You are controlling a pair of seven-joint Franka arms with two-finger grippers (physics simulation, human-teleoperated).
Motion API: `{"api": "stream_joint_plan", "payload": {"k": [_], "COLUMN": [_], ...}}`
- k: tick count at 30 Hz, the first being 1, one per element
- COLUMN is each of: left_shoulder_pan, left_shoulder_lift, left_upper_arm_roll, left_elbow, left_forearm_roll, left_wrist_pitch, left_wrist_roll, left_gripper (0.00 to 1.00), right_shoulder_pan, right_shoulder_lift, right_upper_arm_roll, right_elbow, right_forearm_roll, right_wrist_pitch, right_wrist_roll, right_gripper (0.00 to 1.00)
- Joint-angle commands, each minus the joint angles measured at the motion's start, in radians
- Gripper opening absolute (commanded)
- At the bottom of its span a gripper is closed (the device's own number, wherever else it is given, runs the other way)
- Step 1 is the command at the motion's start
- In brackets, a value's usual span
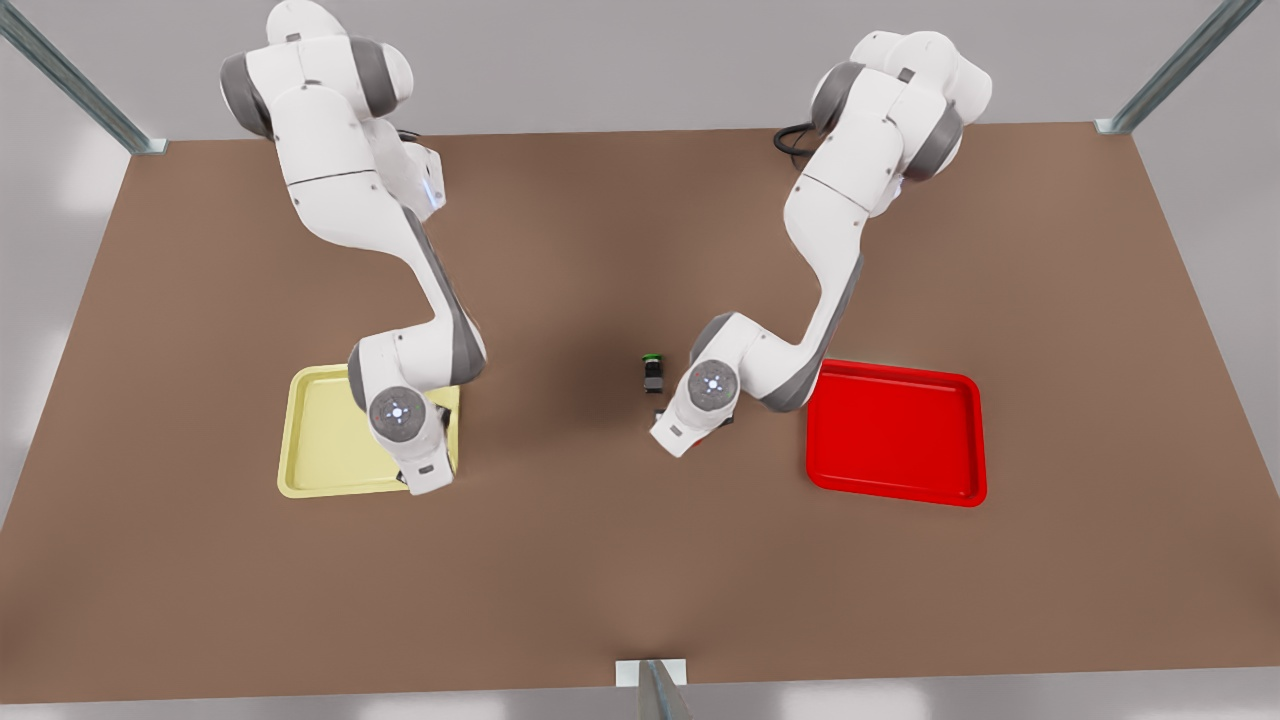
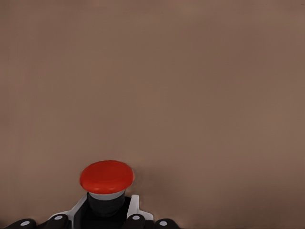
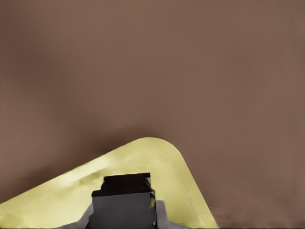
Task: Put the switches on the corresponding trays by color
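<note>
Yellow tray [image 3: 157,162] corner under right gripper [image 3: 125,202] clamped on a dark switch [image 3: 125,183], left gripper [image 2: 105,217] clamped on red switch [image 2: 106,177] over bare brown table [image 2: 190,86], red tray [image 1: 895,430] beside it.

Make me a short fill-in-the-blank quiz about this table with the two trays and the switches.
1. The left gripper sits at a switch whose cap is ____.
2. The right gripper hangs over the ____ tray.
3. The switch standing free on the table has a ____ cap.
4. The red tray has ____ switches on it.

Missing words: red; yellow; green; no
</note>
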Motion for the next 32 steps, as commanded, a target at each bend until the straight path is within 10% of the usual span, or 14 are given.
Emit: {"api": "stream_joint_plan", "payload": {"k": [1, 7, 8, 10, 11, 12, 16, 22, 25, 32], "left_shoulder_pan": [0.056, 0.245, 0.268, 0.28, 0.282, 0.282, 0.309, 0.208, 0.291, 0.292], "left_shoulder_lift": [-0.085, -0.203, -0.203, -0.203, -0.201, -0.2, -0.209, -0.279, -0.543, -0.533], "left_upper_arm_roll": [0.036, 0.171, 0.171, 0.171, 0.171, 0.171, 0.171, 0.191, 0.032, 0.039], "left_elbow": [-0.056, -0.206, -0.226, -0.249, -0.252, -0.252, -0.248, 0.493, 0.239, 0.266], "left_forearm_roll": [0.025, 0.059, 0.062, 0.062, 0.062, 0.062, 0.056, 0.048, 0.054, 0.05], "left_wrist_pitch": [-0.232, -0.309, -0.28, -0.26, -0.245, -0.241, -0.292, -0.92, -0.745, -0.852], "left_wrist_roll": [0.194, 0.389, 0.401, 0.401, 0.401, 0.398, 0.456, 0.453, 0.455, 0.453], "left_gripper": [0.51, 0.51, 0.51, 0.53, 0.92, 1.0, 1.0, 1.0, 1.0, 1.0], "right_shoulder_pan": [-0.014, -0.018, -0.018, -0.014, -0.014, -0.013, 0.019, -0.014, -0.014, -0.016], "right_shoulder_lift": [-0.003, -0.056, -0.056, -0.056, -0.059, -0.066, -0.102, -0.253, -0.322, -0.313], "right_upper_arm_roll": [-0.04, -0.046, -0.046, -0.048, -0.048, -0.048, -0.038, -0.037, -0.035, -0.035], "right_elbow": [-0.027, -0.232, -0.231, -0.226, -0.222, -0.209, 0.142, 0.489, 0.433, 0.435], "right_forearm_roll": [-0.029, -0.022, -0.02, -0.02, -0.022, -0.022, -0.02, 0.08, 0.04, 0.032], "right_wrist_pitch": [-0.055, 0.146, 0.146, 0.138, 0.134, 0.129, -0.237, -0.917, -0.909, -0.909], "right_wrist_roll": [-0.265, -0.299, -0.296, -0.298, -0.298, -0.298, -0.027, 1.163, 1.167, 1.17], "right_gripper": [0.31, 0.31, 1.0, 1.0, 1.0, 1.0, 1.0, 1.0, 1.0, 1.0]}}
